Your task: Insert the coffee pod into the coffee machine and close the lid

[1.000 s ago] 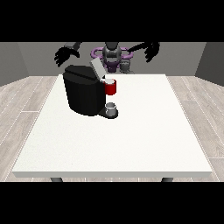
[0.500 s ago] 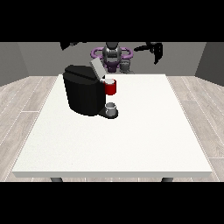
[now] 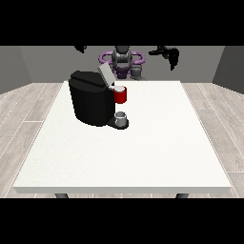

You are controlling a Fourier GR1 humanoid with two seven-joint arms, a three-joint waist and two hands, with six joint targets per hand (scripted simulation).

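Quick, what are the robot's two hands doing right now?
Hand at the view's right: raised above the table, holding nothing; fingers cannot be told.
Hand at the view's left: mostly out of view; cannot be told.

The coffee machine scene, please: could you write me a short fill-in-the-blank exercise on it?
1. The lid of the coffee machine stands ____.
2. The machine's brew head is coloured ____.
3. The grey cup stands directly ____ the brew head.
4. The hand at the view's right is ____ table height.

Missing words: open; red; below; above

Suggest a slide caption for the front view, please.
Black coffee machine with raised lid and red pod holder on the white table; both hands lifted.
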